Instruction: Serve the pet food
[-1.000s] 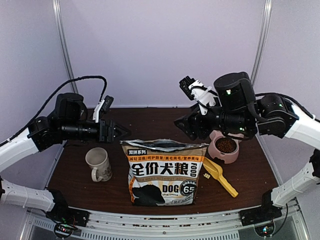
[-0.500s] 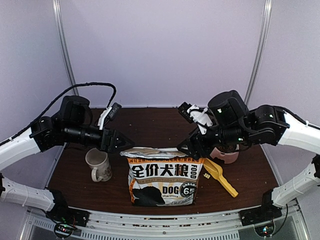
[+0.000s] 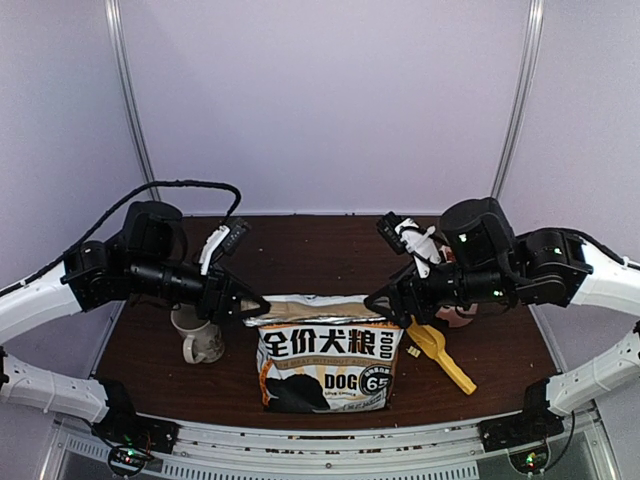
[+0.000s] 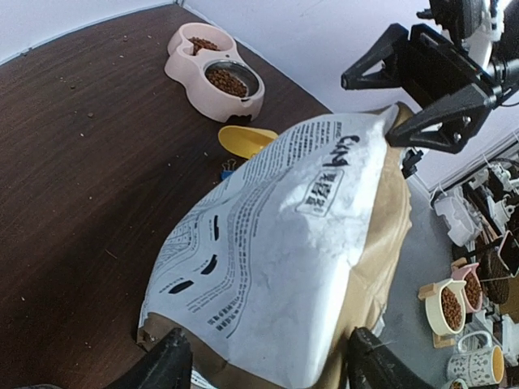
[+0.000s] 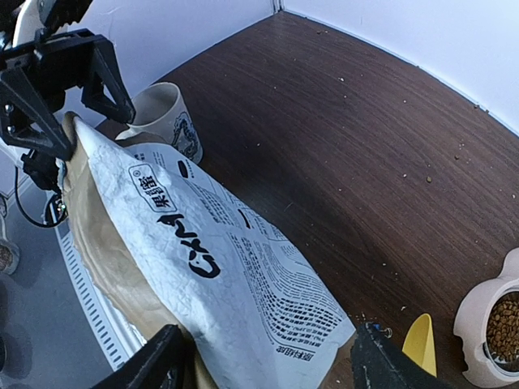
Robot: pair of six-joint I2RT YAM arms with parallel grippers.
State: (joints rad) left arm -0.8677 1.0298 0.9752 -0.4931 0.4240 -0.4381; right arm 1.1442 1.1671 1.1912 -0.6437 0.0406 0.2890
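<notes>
The brown "DOG FOOD" bag (image 3: 325,352) stands at the table's front centre, its top sagging forward. My left gripper (image 3: 258,303) is at the bag's top left corner and my right gripper (image 3: 376,300) at the top right corner. In the left wrist view the left gripper (image 4: 272,365) is open, its fingers straddling the bag's white back panel (image 4: 276,243). In the right wrist view the right gripper (image 5: 272,363) also stands open across the bag (image 5: 219,267). Pet food (image 4: 227,81) fills the pink double bowl (image 4: 212,96) at the back right.
A white mug (image 3: 197,335) stands left of the bag, under the left arm. A yellow scoop (image 3: 440,352) lies right of the bag, near the pink bowl (image 5: 486,332). Pale crumbs dot the dark wooden table (image 5: 340,121).
Both grippers have come down from above the table to the bag's top corners. The bag's top has sunk and folded forward. The left jaws have narrowed a little.
</notes>
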